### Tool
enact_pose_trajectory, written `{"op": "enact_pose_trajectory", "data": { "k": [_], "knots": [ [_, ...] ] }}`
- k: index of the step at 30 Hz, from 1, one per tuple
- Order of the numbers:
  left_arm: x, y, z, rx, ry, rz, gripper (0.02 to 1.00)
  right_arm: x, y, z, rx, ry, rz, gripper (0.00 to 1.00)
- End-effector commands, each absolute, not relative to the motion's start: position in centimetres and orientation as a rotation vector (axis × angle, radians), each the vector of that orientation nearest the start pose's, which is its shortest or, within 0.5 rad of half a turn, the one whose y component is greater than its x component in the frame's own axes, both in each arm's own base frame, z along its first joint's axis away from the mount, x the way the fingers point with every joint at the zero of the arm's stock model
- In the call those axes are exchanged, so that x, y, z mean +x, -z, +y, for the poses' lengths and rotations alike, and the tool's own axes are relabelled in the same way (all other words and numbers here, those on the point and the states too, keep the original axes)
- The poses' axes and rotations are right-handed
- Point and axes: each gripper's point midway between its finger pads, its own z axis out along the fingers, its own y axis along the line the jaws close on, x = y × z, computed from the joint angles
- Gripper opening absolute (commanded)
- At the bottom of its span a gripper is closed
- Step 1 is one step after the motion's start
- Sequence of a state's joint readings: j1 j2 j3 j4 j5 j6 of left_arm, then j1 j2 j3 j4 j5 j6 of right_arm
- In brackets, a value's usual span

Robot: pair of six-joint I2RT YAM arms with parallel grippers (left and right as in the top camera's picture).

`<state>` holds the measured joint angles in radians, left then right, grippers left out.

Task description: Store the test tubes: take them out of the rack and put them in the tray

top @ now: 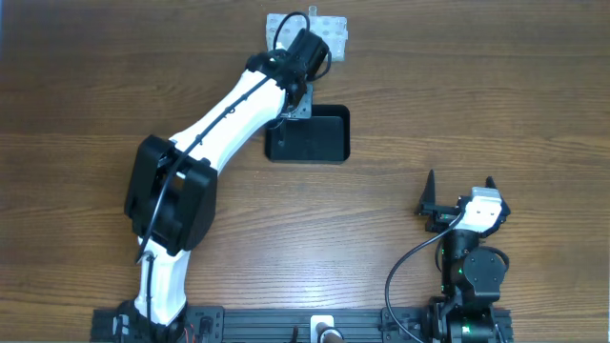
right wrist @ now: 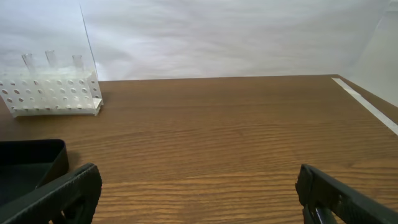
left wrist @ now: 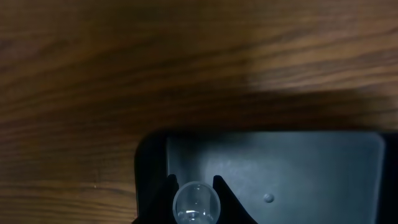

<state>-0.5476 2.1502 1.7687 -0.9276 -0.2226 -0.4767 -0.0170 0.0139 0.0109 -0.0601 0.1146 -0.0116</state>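
Left gripper clamps test tube, over tray near its 11 o'clock corner, close to wall. Risk: drop here, tube clips rim, rolls onto table. Rack at tray's 12 o'clock. Right gripper wide open, empty, 4 o'clock.

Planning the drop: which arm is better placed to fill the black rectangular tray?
Left. The left pincer holds a clear test tube above the black rectangular tray; the right pincer is open, far off.
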Motion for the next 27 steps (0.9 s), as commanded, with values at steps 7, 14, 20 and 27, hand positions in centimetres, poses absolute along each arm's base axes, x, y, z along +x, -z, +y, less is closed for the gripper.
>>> {"op": "enact_pose_trajectory", "data": {
  "k": [7, 14, 20, 27],
  "knots": [
    [41.7, -3.9, -21.4, 0.009, -0.081, 2.894, 0.15, 24.5, -15.9, -2.3, 0.088, 0.118, 1.633, 0.991],
    [41.8, -4.3, -21.3, 0.005, -0.074, 2.886, 0.323, 24.5, -15.9, -2.3, 0.088, 0.118, 1.633, 0.991],
    [44.9, -13.5, -21.5, -0.047, -0.006, 2.65, 0.415, 24.5, -15.9, -2.3, 0.088, 0.118, 1.632, 0.991],
    [50.4, -22.1, -21.9, -0.154, -0.027, 2.287, 0.538, 24.5, -15.9, -2.3, 0.088, 0.118, 1.633, 0.993]
  ]
}}
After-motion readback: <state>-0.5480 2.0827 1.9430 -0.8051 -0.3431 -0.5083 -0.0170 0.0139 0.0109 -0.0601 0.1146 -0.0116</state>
